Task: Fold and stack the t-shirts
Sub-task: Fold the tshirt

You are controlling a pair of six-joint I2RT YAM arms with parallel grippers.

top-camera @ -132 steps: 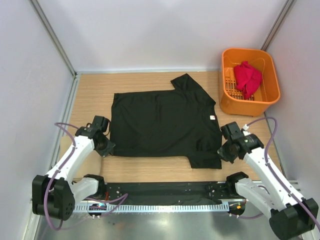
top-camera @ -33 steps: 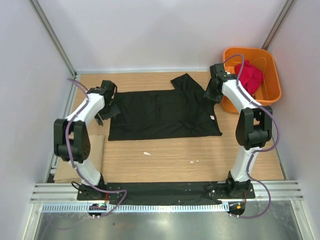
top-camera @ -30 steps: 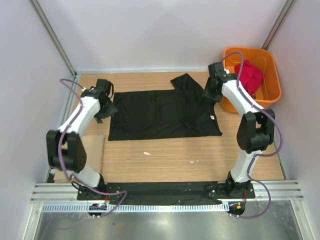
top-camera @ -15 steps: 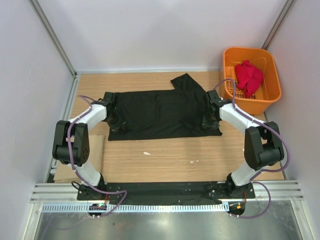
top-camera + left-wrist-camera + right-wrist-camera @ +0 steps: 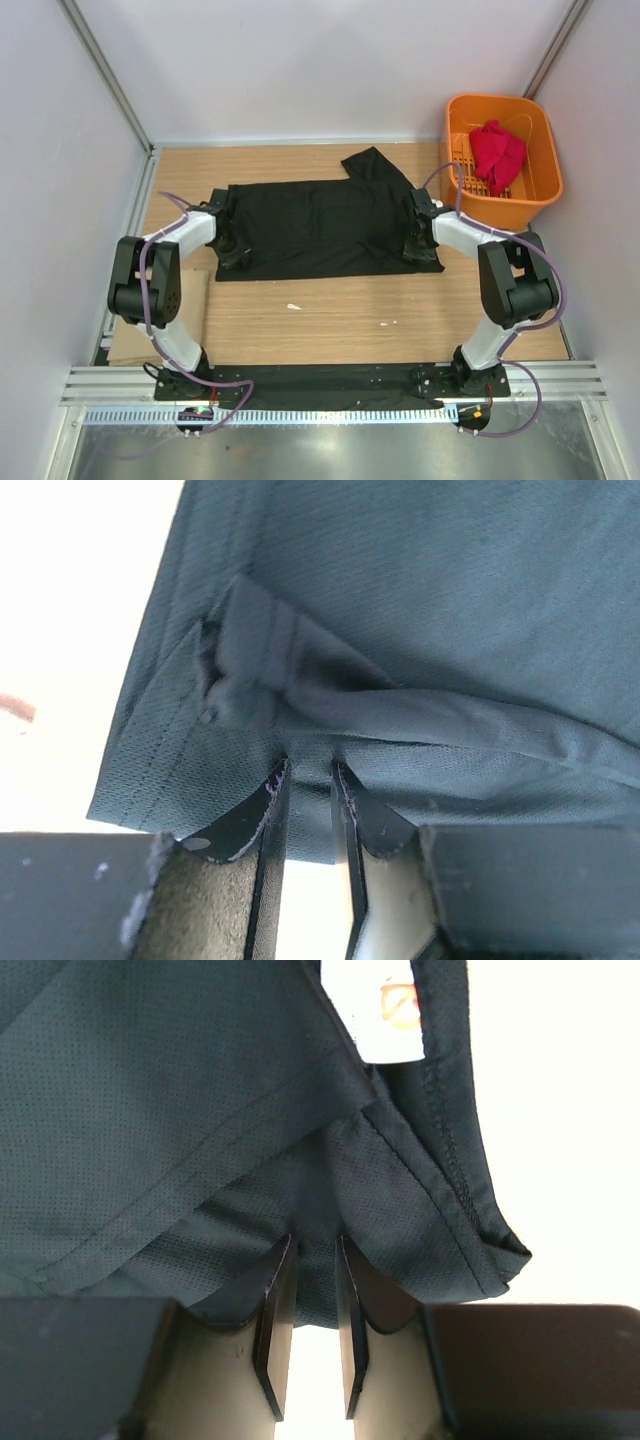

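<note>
The black t-shirt (image 5: 320,225) lies folded into a flat band across the middle of the table, with one sleeve sticking out at the far side. My left gripper (image 5: 230,250) sits at its near left corner. The left wrist view shows the gripper (image 5: 308,770) slightly open on the black cloth (image 5: 420,630). My right gripper (image 5: 414,246) sits at the near right corner. The right wrist view shows the gripper (image 5: 315,1245) slightly open on the cloth (image 5: 180,1090) beside the white neck label (image 5: 385,1010). The red t-shirt (image 5: 496,155) lies crumpled in the basket.
An orange slotted basket (image 5: 470,205) stands at the far right of the table. A tan cardboard sheet (image 5: 192,300) lies at the left edge under the left arm. Two small white scraps (image 5: 293,306) lie on the wood in front of the shirt.
The black shirt was spread open; its near half has been folded over. Both grippers went to the far side, came back to the near corners, and came down on the cloth there.
</note>
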